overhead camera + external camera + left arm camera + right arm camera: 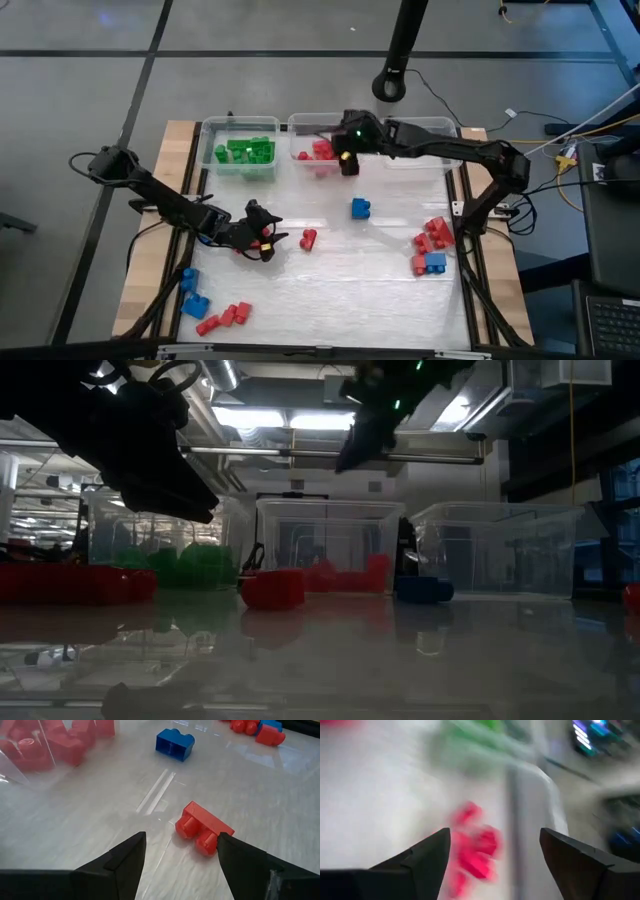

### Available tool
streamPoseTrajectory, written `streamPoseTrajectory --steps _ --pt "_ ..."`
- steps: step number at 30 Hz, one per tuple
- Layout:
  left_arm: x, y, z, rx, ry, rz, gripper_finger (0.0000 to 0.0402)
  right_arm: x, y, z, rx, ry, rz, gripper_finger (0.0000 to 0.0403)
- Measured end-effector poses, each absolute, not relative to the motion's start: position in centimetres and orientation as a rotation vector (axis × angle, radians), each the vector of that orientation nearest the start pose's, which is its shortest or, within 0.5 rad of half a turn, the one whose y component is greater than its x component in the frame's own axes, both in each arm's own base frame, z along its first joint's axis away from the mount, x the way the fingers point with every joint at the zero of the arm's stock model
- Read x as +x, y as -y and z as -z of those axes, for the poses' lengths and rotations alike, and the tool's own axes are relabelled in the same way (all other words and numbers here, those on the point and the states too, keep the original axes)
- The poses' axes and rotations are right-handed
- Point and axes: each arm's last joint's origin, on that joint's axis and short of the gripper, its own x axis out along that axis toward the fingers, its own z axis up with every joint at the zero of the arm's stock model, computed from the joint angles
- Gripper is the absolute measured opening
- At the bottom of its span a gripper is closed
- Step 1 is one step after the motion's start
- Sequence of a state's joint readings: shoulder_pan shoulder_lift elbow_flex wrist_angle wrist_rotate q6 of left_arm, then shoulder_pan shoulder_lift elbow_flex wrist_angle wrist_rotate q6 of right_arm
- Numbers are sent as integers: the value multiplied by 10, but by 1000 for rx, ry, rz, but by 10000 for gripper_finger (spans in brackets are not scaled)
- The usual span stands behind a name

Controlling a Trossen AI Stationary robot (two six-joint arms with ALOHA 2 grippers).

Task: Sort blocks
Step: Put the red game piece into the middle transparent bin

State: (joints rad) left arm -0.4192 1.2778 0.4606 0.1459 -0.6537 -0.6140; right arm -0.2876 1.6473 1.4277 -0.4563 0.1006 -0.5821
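Left gripper: hovering low over the middle-left of the desk, jaws standing apart with nothing between them. A red block is lying on its side just ahead of the fingertips, studs facing the gripper; in the high view it is sitting just right of the gripper.

Right gripper: hanging above the middle bin at the far edge, jaws spread wide and holding nothing. Red blocks are lying below it, blurred in the wrist view.

Bins: three clear bins are standing in a row along the far edge. The left bin is holding green blocks; the middle bin is holding red blocks; the right bin is empty.

Loose blocks: a blue block is lying near the desk's centre, well apart from both grippers. A cluster of red blocks with one blue is sitting at the right side. Two blue blocks and a short row of red ones are lying at the near-left corner.
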Motion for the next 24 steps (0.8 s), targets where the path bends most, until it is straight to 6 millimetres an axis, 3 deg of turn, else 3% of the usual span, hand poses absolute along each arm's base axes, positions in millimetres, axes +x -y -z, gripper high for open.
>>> streamPoseTrajectory --steps 6,12,17,24 --pt "214 76 -162 -250 -481 -388 230 367 34 -306 -520 -685 -205 309" --pt "214 76 -162 -251 -480 -388 230 387 -23 -270 -676 -733 -391 309" --pt "214 76 -162 -250 -481 -388 230 405 -45 -230 -769 -801 -423 309" --pt "214 76 -162 -250 -481 -388 230 419 -59 -187 -850 -879 -411 304"
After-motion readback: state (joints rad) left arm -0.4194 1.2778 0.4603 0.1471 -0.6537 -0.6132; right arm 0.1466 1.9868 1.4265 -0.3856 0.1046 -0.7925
